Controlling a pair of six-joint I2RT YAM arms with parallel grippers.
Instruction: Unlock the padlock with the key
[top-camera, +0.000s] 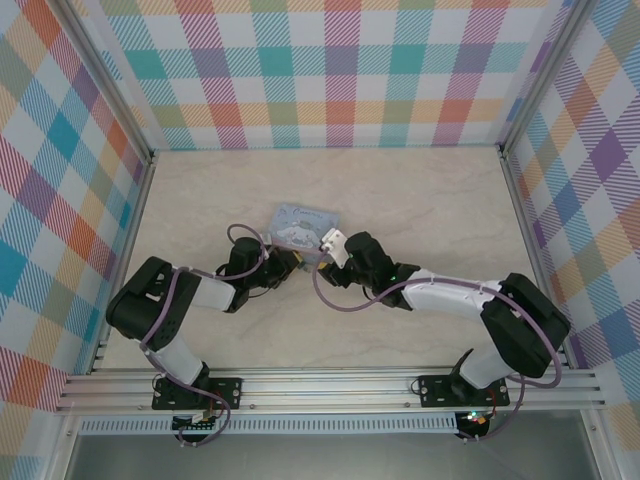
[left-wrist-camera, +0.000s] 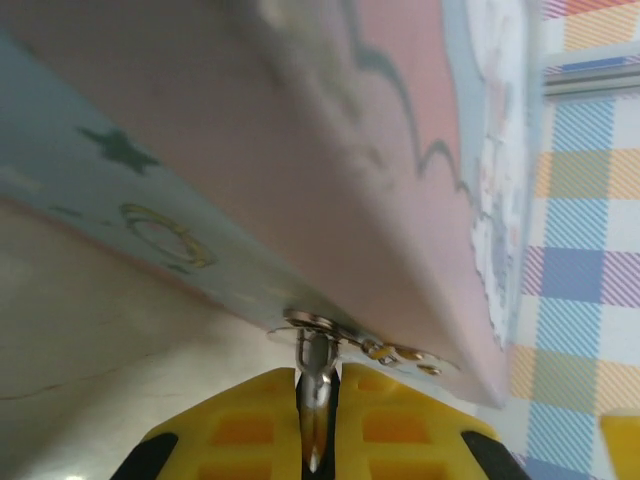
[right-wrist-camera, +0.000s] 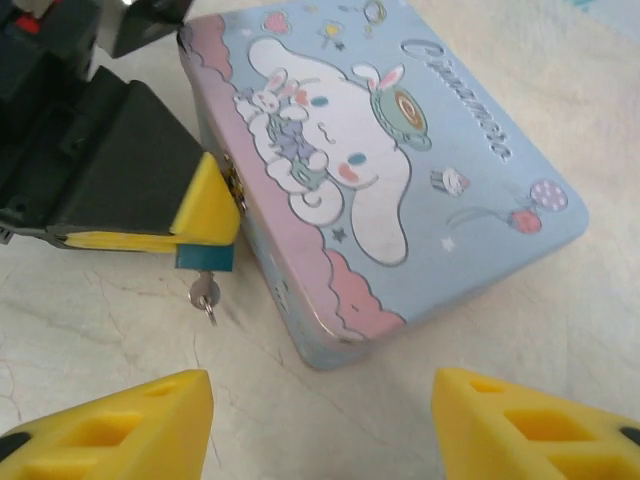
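While one padlock (right-wrist-camera: 205, 258) is pinched by the left gripper (left-wrist-camera: 320, 410), one key (right-wrist-camera: 204, 293) is seen below it and the right gripper (right-wrist-camera: 320, 410) is spread.

Worktop (top-camera: 430, 195): bare from the tin (top-camera: 303, 222) back to the checked walls (top-camera: 340, 90), and wide on both flanks, so access is open there. The tin lies flat mid-worktop and blocks the centre.

Left tool (left-wrist-camera: 318, 405) is hard against the tin's near-left side at the hasp. Its pads are closed on the padlock (right-wrist-camera: 205, 257), one pad touching the tin wall. The key (right-wrist-camera: 205, 293) sticks out under the padlock body, with bare worktop around it.

Right tool (right-wrist-camera: 320, 415): jaws wide apart, just short of the tin's near corner. An open strip of worktop lies between its fingertips and the key.

Top view: the two tools nearly meet. A purple cable loop (top-camera: 322, 290) on the right arm sags into the gap below them.
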